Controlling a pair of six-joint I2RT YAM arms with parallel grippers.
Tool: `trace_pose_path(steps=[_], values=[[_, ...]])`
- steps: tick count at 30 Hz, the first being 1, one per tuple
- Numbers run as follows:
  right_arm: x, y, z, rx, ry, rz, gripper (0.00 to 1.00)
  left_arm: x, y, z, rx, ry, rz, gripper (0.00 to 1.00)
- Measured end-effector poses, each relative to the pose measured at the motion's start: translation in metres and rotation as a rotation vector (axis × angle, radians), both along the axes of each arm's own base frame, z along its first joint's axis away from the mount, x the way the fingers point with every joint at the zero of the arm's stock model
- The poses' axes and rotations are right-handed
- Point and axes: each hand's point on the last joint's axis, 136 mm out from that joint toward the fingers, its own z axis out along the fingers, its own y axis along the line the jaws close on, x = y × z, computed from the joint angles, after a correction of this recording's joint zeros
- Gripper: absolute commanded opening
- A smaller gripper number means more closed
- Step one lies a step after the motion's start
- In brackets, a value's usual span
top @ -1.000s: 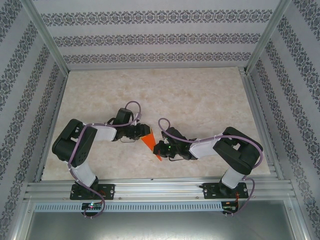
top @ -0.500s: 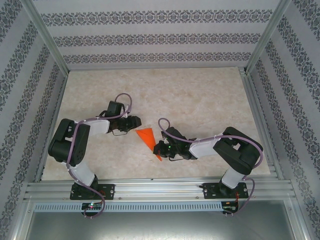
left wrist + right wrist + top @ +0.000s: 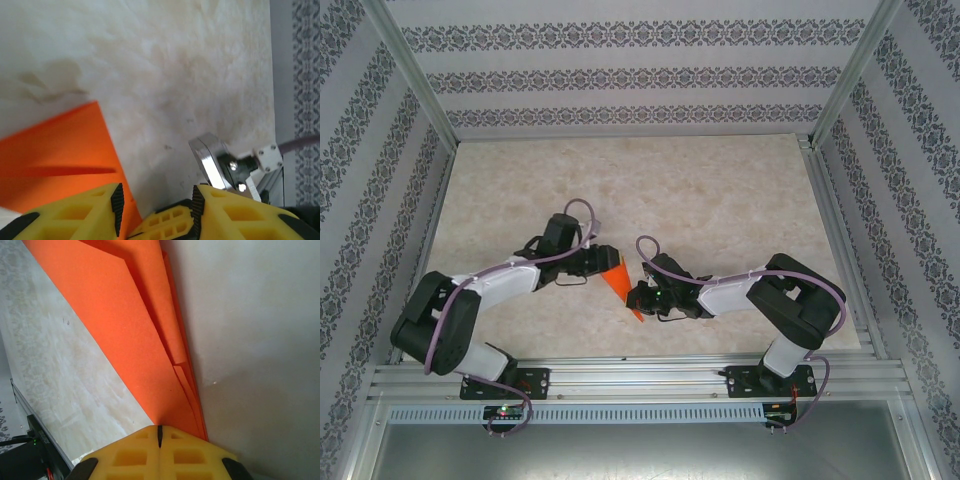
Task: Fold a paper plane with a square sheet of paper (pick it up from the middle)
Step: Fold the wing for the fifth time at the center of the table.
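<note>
Right wrist: paper plane (image 3: 125, 325), narrow end under the shut right tool (image 3: 160, 430).

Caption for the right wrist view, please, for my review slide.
The right gripper presses down on the narrow end of the folded orange paper, its layers stacked, over the marbled table.

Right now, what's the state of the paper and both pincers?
paper: folded into a layered, pointed wedge, no flat square; narrow end pressed down.
left pincer: open, at the paper's wide end.
right pincer: shut, pressing on the paper.
</note>
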Motion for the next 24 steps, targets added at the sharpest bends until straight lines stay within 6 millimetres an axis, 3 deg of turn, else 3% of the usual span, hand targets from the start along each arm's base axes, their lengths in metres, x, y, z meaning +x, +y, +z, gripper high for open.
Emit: trace_pose_path(steps=[3,9,16,24], values=[[0.0,0.0,0.0,0.0,0.0,0.0,0.03,-0.009,-0.012,-0.021,0.024,0.057,-0.034,0.38],[0.0,-0.001,0.001,-0.002,0.001,-0.004,0.03,-0.01,-0.004,-0.062,0.105,0.147,0.007,0.34],[-0.003,-0.004,0.01,-0.017,0.01,0.0,0.05,-0.008,-0.004,-0.064,0.108,0.154,0.015,0.33],[0.019,0.026,0.028,0.024,-0.027,0.003,0.07,-0.008,-0.004,-0.064,0.101,0.164,0.028,0.33]])
